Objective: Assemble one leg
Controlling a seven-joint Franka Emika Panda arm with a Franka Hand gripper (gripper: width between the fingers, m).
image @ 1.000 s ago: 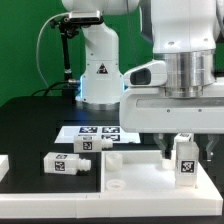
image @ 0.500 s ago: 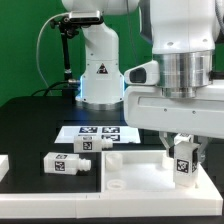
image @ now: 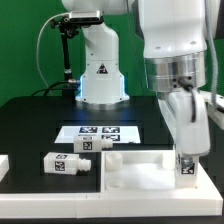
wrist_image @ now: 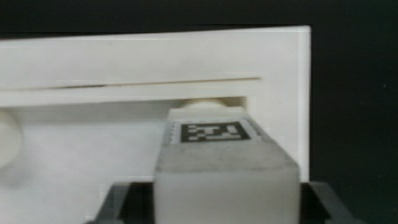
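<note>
leg (wrist_image: pixel 217 160) pinched in hand (image: pixel 186 160): likely light, rigid, slick plastic; hold the flat sides over panel (image: pixel 135 172).

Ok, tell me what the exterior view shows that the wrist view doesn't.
Exterior only: two loose legs lying on the table, the marker board, and the arm's base. Wrist only: a close look down the held leg at its tag, with a round peg just past its tip. Both: the claw shut on that leg over the white panel.
</note>
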